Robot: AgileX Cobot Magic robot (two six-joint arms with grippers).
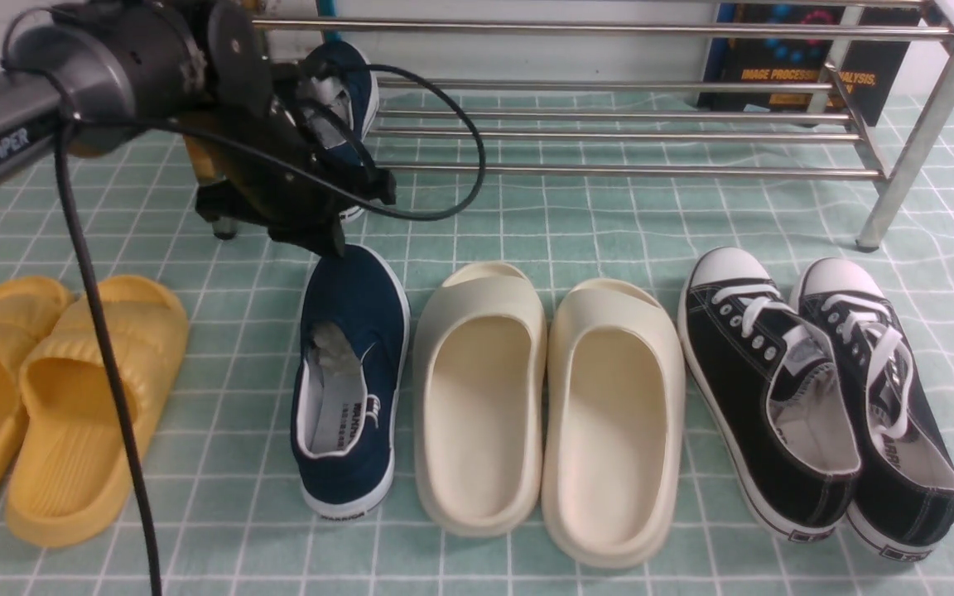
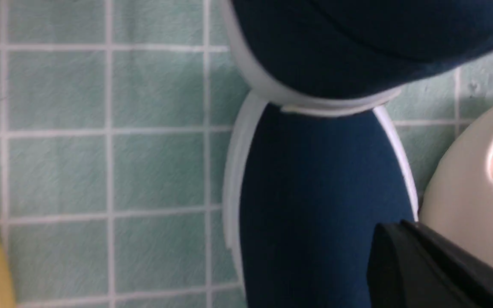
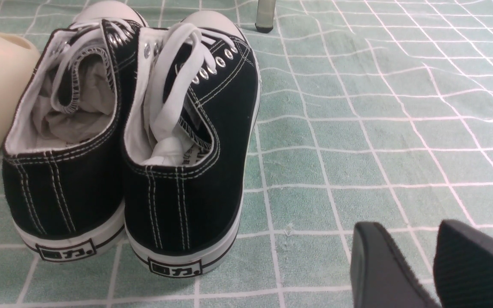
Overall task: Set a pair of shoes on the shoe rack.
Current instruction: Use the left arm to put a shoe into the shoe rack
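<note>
My left gripper is shut and empty, near one navy blue shoe that rests, toe up, on the left end of the steel shoe rack. In the left wrist view the shoe on the rack hangs over the toe of the second navy shoe, with one black finger showing. That second shoe lies on the green checked cloth, toe towards the rack. My right gripper is slightly open and empty, low over the cloth to the right of the black sneakers; it is out of the front view.
Two cream slides lie right of the floor shoe. Two black lace-up sneakers lie further right. Two yellow slides lie at the left. A dark book stands behind the rack. A rack leg stands beyond the sneakers.
</note>
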